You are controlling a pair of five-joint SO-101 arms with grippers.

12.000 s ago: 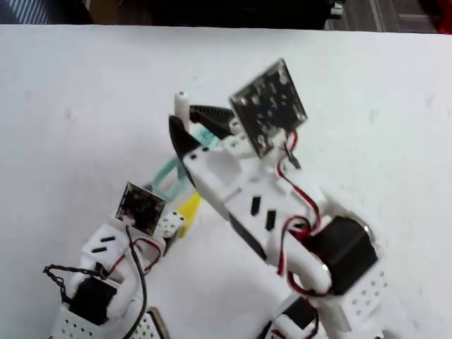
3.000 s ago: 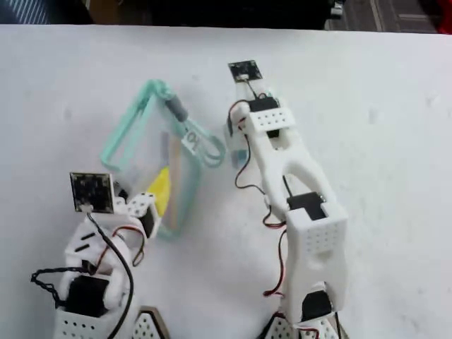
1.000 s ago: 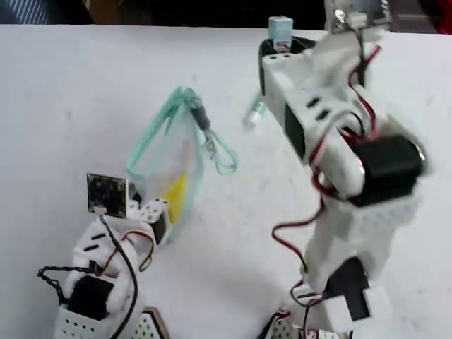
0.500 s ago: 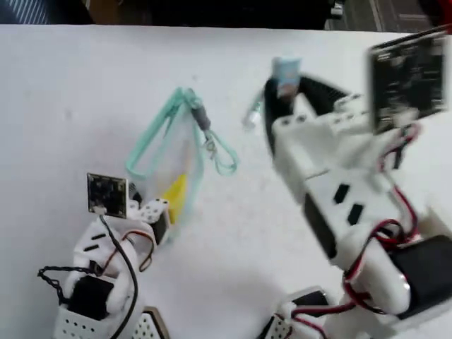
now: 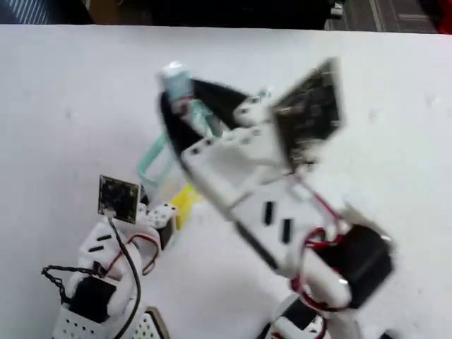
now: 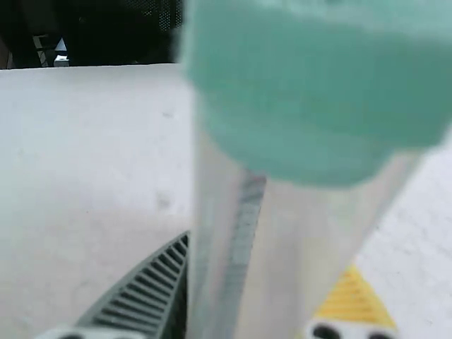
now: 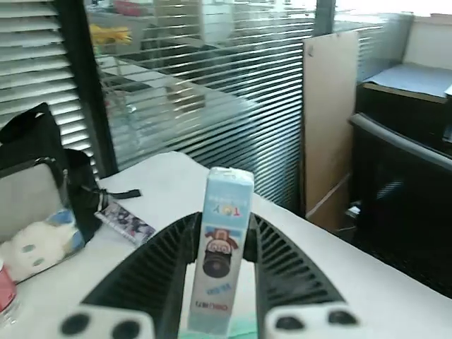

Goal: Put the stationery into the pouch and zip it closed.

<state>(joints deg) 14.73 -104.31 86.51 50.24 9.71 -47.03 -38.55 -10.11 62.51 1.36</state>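
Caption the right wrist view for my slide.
Right gripper clamps a small blue-and-white rectangular box upright between black ribbed fingers, window blinds behind.

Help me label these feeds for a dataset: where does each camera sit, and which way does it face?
High view: fixed above the table, looking down; both arms show.
Left wrist view: on the left wrist, close against the pouch; both fingers of the left gripper show.
Right wrist view: on the right wrist, facing the room's blinds; the right gripper clamps a box.
Shared: high and right wrist views both show the box.
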